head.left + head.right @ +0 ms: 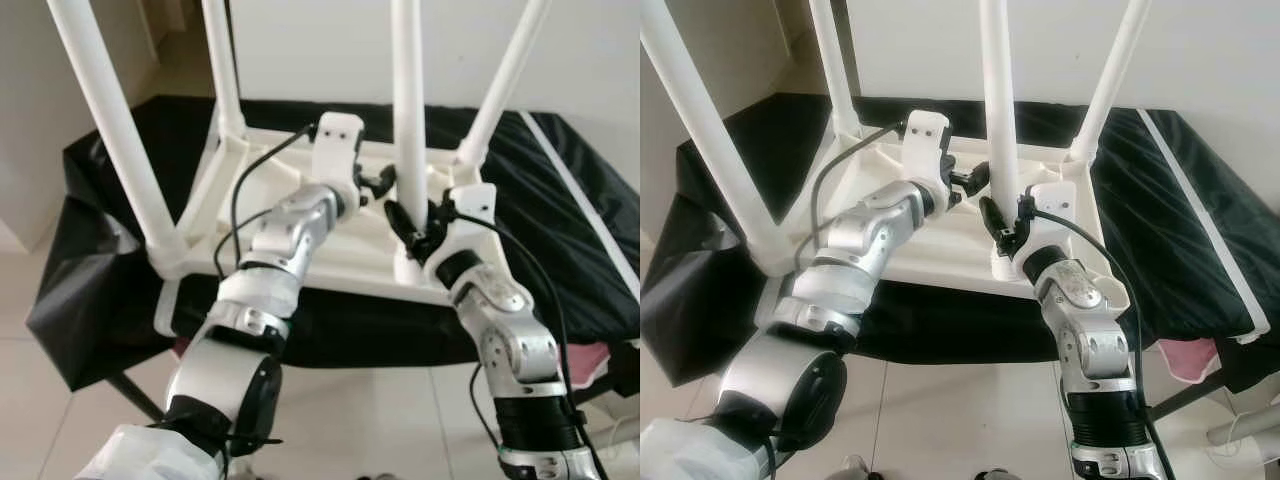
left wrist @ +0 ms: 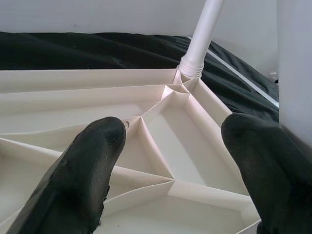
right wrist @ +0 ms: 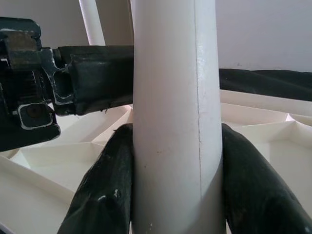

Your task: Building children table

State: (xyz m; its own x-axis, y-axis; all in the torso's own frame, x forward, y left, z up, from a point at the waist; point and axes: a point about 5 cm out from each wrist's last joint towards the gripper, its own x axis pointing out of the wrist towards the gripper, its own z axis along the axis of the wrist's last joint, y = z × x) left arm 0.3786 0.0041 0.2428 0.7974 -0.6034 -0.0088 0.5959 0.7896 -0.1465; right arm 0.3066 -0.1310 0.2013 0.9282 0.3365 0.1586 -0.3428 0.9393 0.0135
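Note:
A white children's table (image 1: 300,255) lies upside down on a black cloth, its ribbed underside (image 2: 161,131) facing up and its legs standing upright. My right gripper (image 1: 415,232) is shut on the near right leg (image 1: 407,120), low down by its socket; both fingers press the white tube (image 3: 170,122). My left gripper (image 1: 378,185) is open just to the left of that same leg, at about the same height. One of its black fingers (image 3: 92,78) lies against the leg's side, and nothing sits between its fingers (image 2: 83,170).
Three other white legs rise at the near left (image 1: 110,120), far left (image 1: 225,70) and far right (image 1: 505,80). The black cloth (image 1: 570,200) drapes over the support's edges. A pink item (image 1: 1190,360) lies low on the right above the tiled floor (image 1: 380,420).

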